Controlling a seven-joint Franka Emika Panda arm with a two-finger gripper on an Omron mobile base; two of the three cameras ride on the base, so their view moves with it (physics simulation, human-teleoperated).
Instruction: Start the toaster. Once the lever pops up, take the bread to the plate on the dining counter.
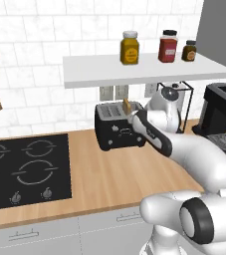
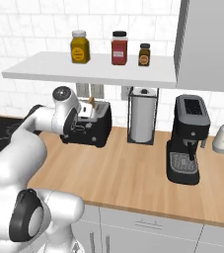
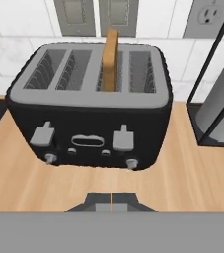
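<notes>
Our fingertips (image 3: 111,201) are pressed together with nothing between them, clenched empty, and they hang just in front of the toaster (image 3: 91,111) without touching it. We judge that the closed tips are meant as a single blunt point for pushing a lever down, so holding them shut makes sense here. Our gripper (image 1: 136,115) sits at the toaster's front right side in the left base view, the arm reaching over the wood counter (image 1: 99,174). The toaster stands against the tiled wall, front towards us, with 2 levers: the left lever (image 3: 42,134) and the right lever (image 3: 123,138), both looking raised. The bread (image 3: 110,59) stands upright in a right-hand slot, well above the rim, so we judge toasting has not started. Beside the toaster stands a paper towel holder (image 2: 143,116), then the coffee machine (image 2: 188,138). Above, a shelf (image 2: 91,69) carries 3 jars
</notes>
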